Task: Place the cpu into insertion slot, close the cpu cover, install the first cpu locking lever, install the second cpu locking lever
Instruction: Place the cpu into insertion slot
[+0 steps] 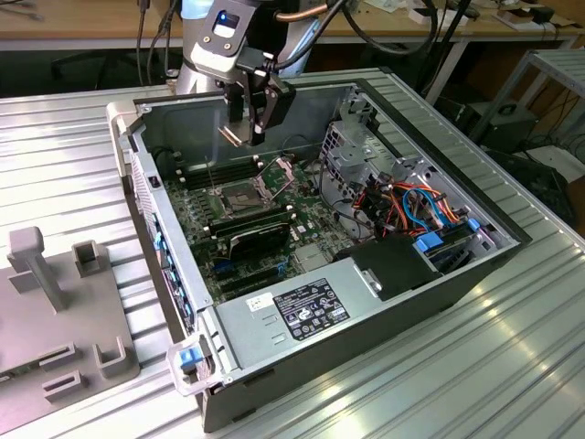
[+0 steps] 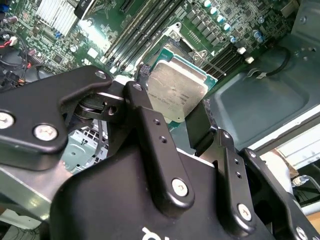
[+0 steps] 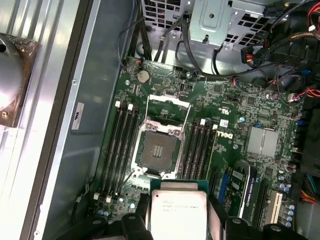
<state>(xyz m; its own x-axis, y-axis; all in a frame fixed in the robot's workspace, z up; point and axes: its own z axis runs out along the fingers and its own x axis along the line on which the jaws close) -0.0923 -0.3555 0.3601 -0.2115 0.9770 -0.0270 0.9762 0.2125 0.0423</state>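
Note:
My gripper [image 1: 245, 128] hangs above the open computer case, shut on the cpu [image 1: 231, 135], a flat square silver-grey chip. Both wrist views show the cpu [image 3: 178, 210] [image 2: 175, 92] clamped by its edges between my black fingers [image 2: 150, 130]. The insertion slot [image 3: 159, 150] [image 1: 239, 197] lies below on the green motherboard, its dark pin field bare. The cpu is held above the slot, apart from it. The cpu cover [image 3: 169, 109] [image 1: 274, 174] is swung up from the slot. A thin locking lever [image 1: 212, 176] stands raised beside the slot.
Long memory slots [image 3: 122, 150] flank the insertion slot. A black-finned card [image 1: 256, 233] sits close in front of it. A power supply [image 1: 302, 306], a drive cage [image 1: 352, 146] and cables [image 1: 411, 206] crowd the case. A grey fixture [image 1: 64, 311] stands on the table at the exterior view's left.

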